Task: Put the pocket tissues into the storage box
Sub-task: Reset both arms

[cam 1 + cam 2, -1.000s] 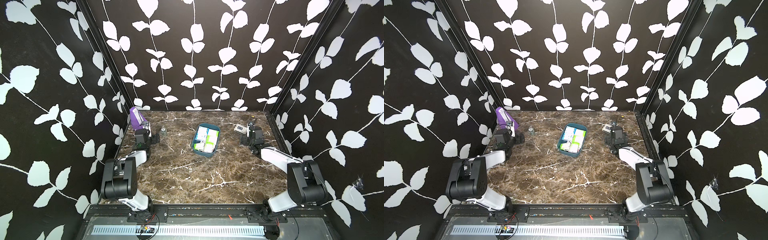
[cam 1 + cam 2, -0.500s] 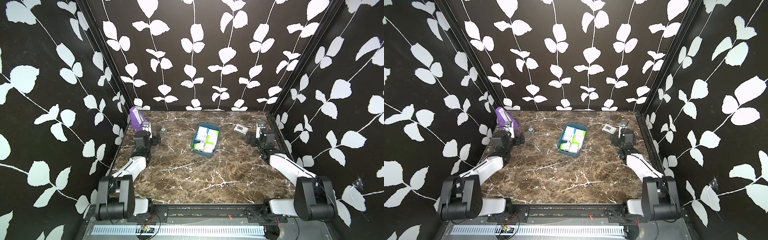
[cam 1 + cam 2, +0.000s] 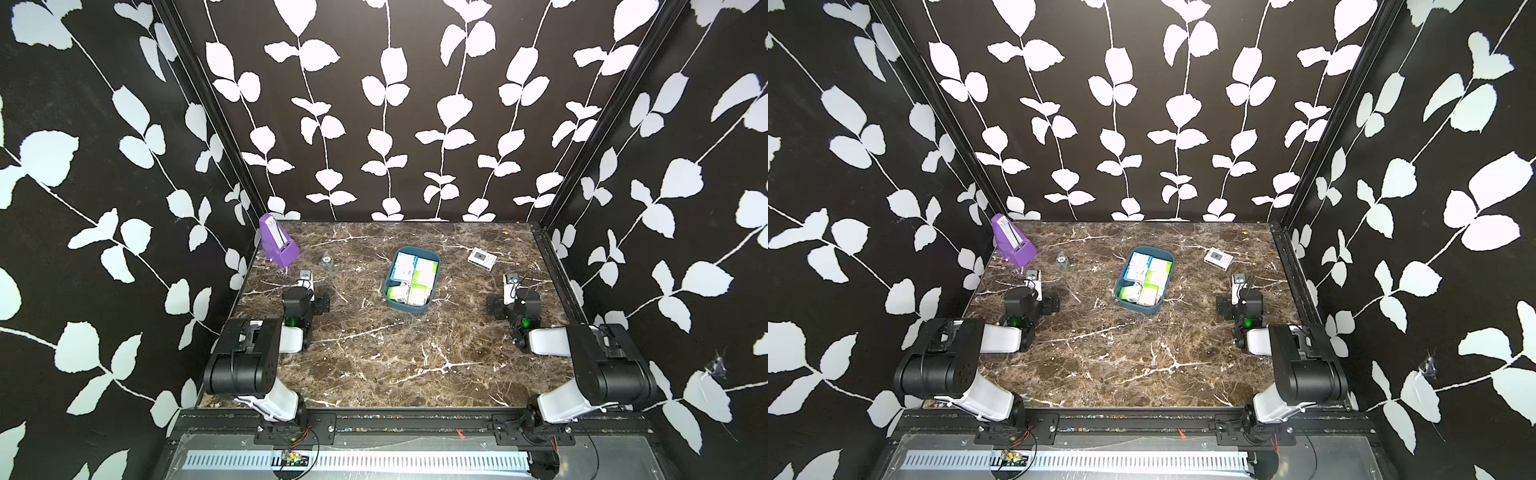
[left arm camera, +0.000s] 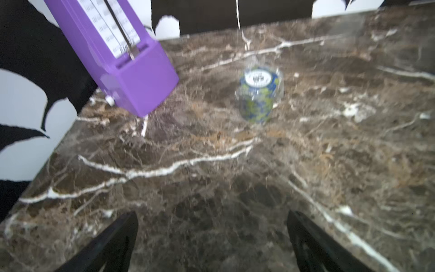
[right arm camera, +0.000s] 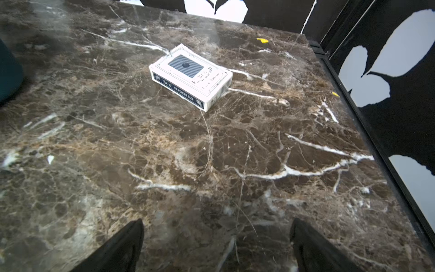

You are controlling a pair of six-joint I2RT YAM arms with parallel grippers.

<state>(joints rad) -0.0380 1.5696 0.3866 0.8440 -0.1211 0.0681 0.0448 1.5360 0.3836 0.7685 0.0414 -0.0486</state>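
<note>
Looking down, both top views: the storage box (image 3: 405,306) stands mid-table, well apart from the walls. The pocket tissues (image 3: 415,276) lie flat inside it, side by side, and I find no pack loose on the marble table (image 3: 374,357).
Task state, my judgement: filling looks finished, with nothing left to fetch.
Off-task things: a purple metronome (image 3: 278,245) in the far left corner, a small wrapped roll (image 3: 327,261) near it, and a card box (image 3: 482,258) far right.
Left wrist view: my left gripper (image 4: 211,216) spreads wide over bare marble with nothing between its fingers. The metronome and roll lie ahead, apart from me.
Right wrist view: my right gripper (image 5: 217,222) likewise gapes empty. The card box lies ahead, and a sliver of the teal box wall shows at the frame's edge.
Handling, if a pack needs reseating: light, soft, with a slick film wrap. I would pinch gently across the narrow width, since it probably crushes and slips.
Edges and room: the rim and the tight packing leave little finger room inside the box. Broad bare marble in front gives free travel, and the cell walls stand close on my outer sides.
</note>
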